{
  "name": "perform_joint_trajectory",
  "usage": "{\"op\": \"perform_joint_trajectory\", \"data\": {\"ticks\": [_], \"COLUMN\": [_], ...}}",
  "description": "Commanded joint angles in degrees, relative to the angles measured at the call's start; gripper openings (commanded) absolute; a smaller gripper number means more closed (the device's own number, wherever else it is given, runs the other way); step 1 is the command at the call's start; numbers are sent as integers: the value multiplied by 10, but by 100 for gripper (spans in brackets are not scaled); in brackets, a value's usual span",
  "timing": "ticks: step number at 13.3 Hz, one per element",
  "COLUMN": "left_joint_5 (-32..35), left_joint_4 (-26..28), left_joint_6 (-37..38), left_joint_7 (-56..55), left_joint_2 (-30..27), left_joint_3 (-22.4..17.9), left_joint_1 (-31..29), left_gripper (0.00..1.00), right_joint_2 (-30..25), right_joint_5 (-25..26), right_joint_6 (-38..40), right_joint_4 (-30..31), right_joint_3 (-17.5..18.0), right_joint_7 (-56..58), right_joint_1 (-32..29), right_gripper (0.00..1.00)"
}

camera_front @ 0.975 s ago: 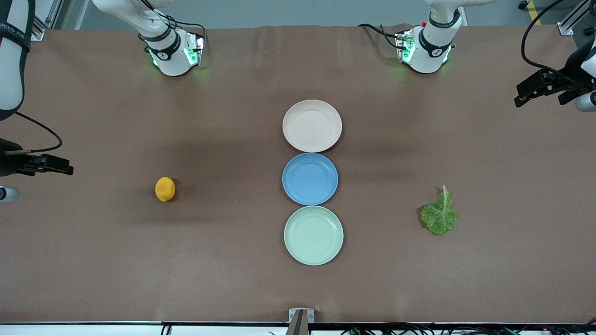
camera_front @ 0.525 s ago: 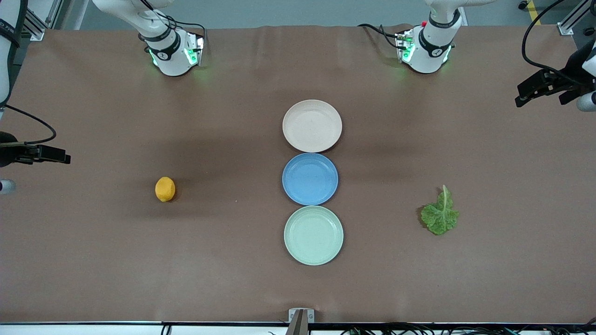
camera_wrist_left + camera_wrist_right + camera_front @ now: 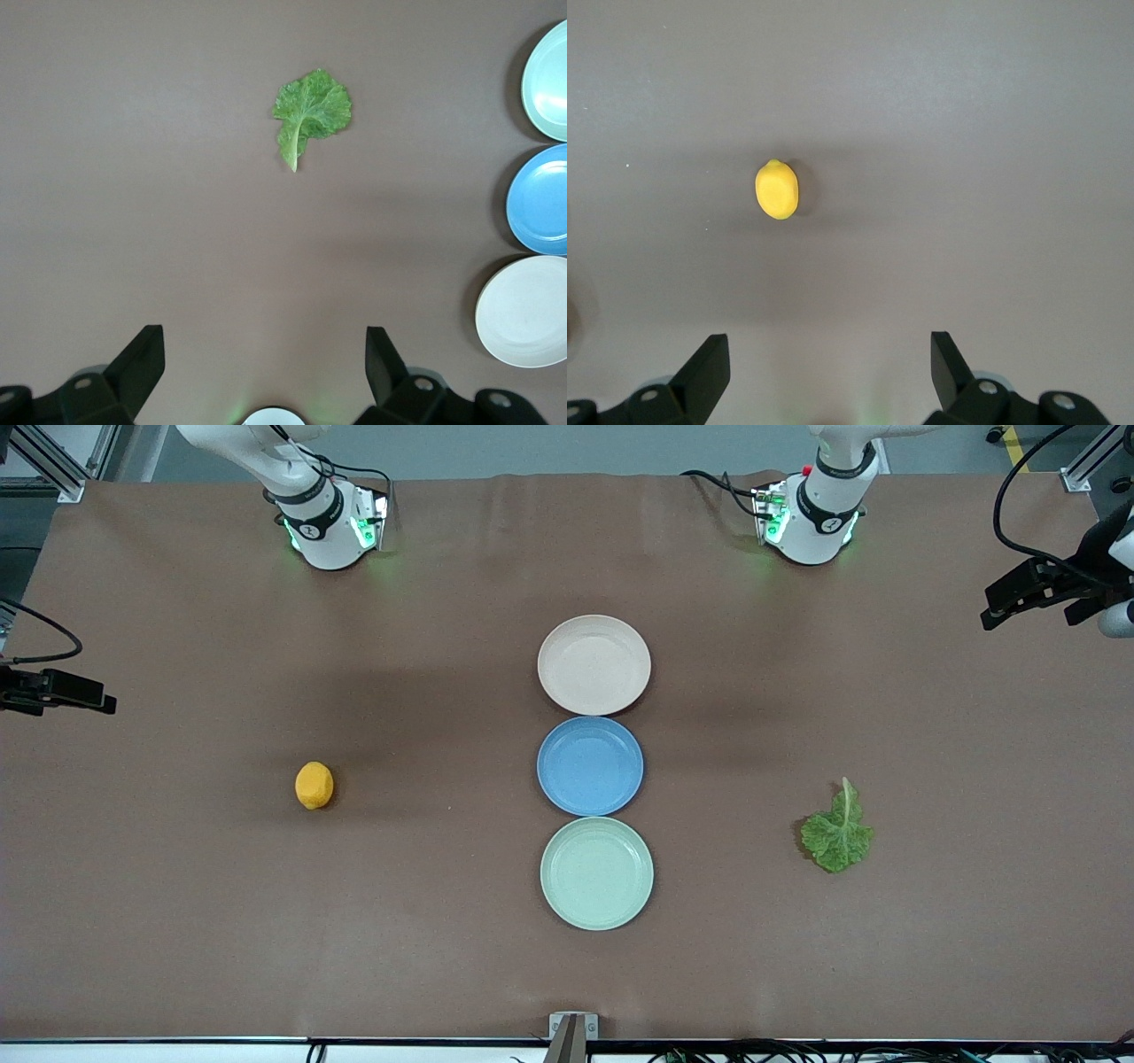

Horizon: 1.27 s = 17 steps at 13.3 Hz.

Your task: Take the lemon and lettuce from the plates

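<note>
The lemon point(image 3: 314, 785) point(image 3: 777, 189) lies on the bare brown tabletop toward the right arm's end, off any plate. The lettuce point(image 3: 837, 838) point(image 3: 312, 108) lies flat on the tabletop toward the left arm's end. The beige-pink plate point(image 3: 594, 664) point(image 3: 524, 312) and the mint green plate point(image 3: 596, 873) point(image 3: 549, 84) stand in the middle of the table, both with nothing on them. My right gripper point(image 3: 89, 695) point(image 3: 830, 341) hangs open and empty over its table end, apart from the lemon. My left gripper point(image 3: 997, 607) point(image 3: 264, 341) hangs open and empty over its end, apart from the lettuce.
A blue plate point(image 3: 590, 766) point(image 3: 542, 199) with nothing on it sits between the two other plates, all three in a line. The arm bases point(image 3: 330, 527) point(image 3: 811, 518) stand at the table's farthest edge. A small metal bracket point(image 3: 572, 1026) sits at the nearest edge.
My right gripper has drawn back toward the robots' side and out toward its table end, away from the lemon. The left gripper, lemon, lettuce and plates have stayed put.
</note>
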<state>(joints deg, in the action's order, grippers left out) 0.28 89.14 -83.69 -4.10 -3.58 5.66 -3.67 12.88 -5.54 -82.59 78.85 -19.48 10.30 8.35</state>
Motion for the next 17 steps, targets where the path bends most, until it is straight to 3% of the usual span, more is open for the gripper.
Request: {"op": "perform_joint_trajectory", "data": {"ticks": [1,3,8,10,13,17], "left_joint_5": [-5,-5,-5,-5,-5,-4], "left_joint_4": [2,2,2,2,2,2], "left_joint_6": [-9,-9,-10,-13,-14,-14], "left_joint_7": [7,7,7,7,7,7], "left_joint_2": [-4,-4,-2,-3,-1,-1], "left_joint_3": [1,1,3,3,4,4], "left_joint_1": [-1,-2,-1,0,0,2], "left_gripper": [100,100,100,100,100,100], "right_joint_2": [-36,-48,-92,-106,-116,-157], "right_joint_5": [4,20,33,42,48,48], "right_joint_6": [-7,-7,-39,-43,-42,-67], "right_joint_4": [25,27,89,104,108,160], "right_joint_3": [54,93,108,155,160,160], "right_joint_7": [-42,-54,-55,-78,-86,-86], "right_joint_1": [-28,-52,-58,-93,-93,-91], "right_gripper": [100,100,100,100,100,100]}}
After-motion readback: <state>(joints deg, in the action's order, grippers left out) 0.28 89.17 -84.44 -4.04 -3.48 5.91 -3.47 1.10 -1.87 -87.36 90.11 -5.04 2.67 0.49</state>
